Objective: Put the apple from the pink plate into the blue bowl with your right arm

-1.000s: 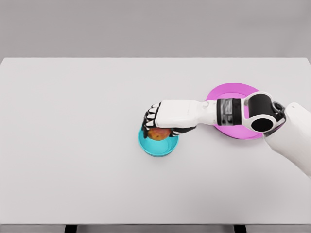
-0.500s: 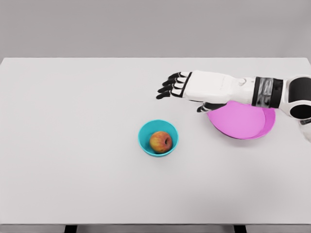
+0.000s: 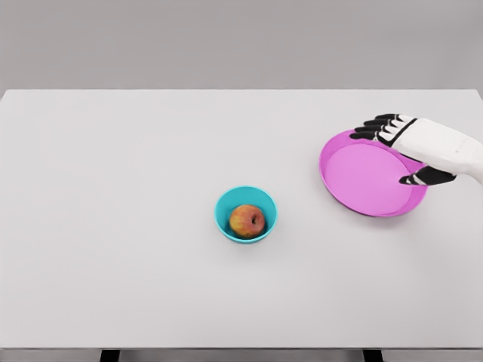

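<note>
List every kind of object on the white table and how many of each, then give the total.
Apple: 1, lying inside the bowl
Blue bowl: 1
Pink plate: 1, holding nothing; the right hand is over its right edge, fingers open
Total: 3

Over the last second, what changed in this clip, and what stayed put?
The right hand let go of the apple, leaving it in the blue bowl, then lifted and drew back to the right; it is now open over the far right edge of the pink plate. Bowl, plate and table did not move. The left arm is out of view.
</note>
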